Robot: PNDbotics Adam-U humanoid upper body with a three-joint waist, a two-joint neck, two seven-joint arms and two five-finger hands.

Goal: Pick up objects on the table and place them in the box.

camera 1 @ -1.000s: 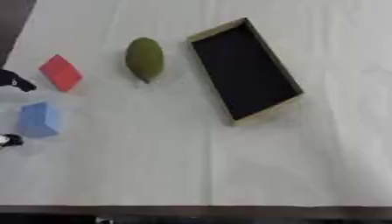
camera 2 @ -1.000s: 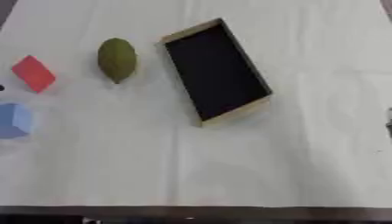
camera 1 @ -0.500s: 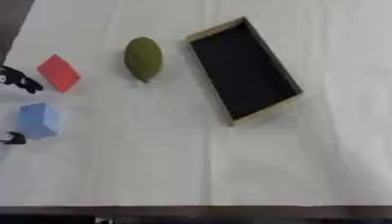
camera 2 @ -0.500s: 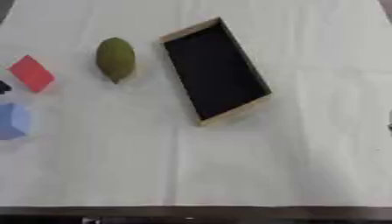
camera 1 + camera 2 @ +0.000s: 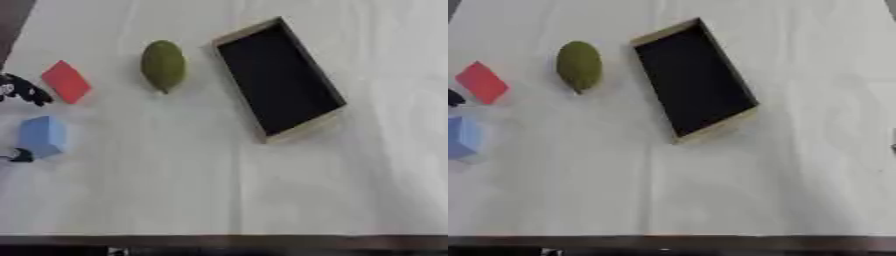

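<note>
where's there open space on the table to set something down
Bare cloth runs along the near edge, below the blue block and the box, and right of the box. The left side is crowded: red block, green fruit, and left hand.

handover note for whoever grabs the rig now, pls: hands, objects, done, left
Left hand: only dark fingertips show at the left edge, beside the red block and blue block; grip unclear, holding nothing visible.
Right hand: just a sliver in view at the right edge.
Green fruit lies left of the box.
Done: nothing, box is empty.
Left: all three objects into the box.
</note>
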